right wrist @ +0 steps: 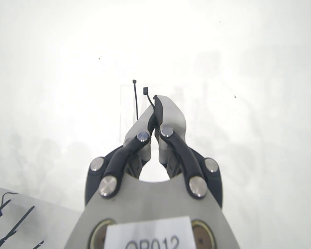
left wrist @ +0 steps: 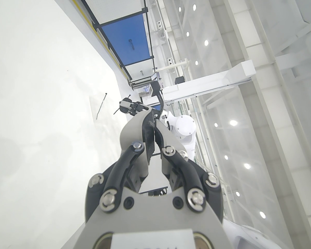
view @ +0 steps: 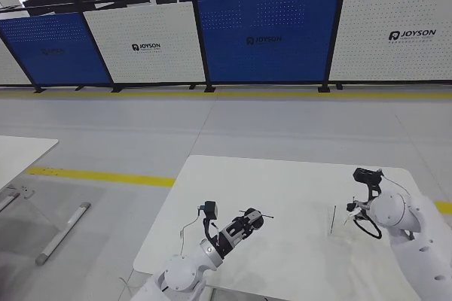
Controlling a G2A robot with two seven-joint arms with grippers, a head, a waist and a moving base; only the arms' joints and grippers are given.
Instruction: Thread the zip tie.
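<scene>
1. Near-left over the white table [view: 286,180], the left gripper [view: 255,219] has its jaws pressed together on a black zip tie [view: 269,217].
2. A loose zip tie [view: 333,218] lies flat, just left of the right gripper [view: 352,207].
3. On the right, that gripper's jaws pinch a second zip tie [right wrist: 145,90], head poking out.

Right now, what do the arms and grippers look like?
The left arm and right arm are white rounded shells. The left gripper and right gripper share grey bodies, black curved links, silver bolts, ribbed black-lined jaws, white printed labels. A black cable loops by the right wrist.
</scene>
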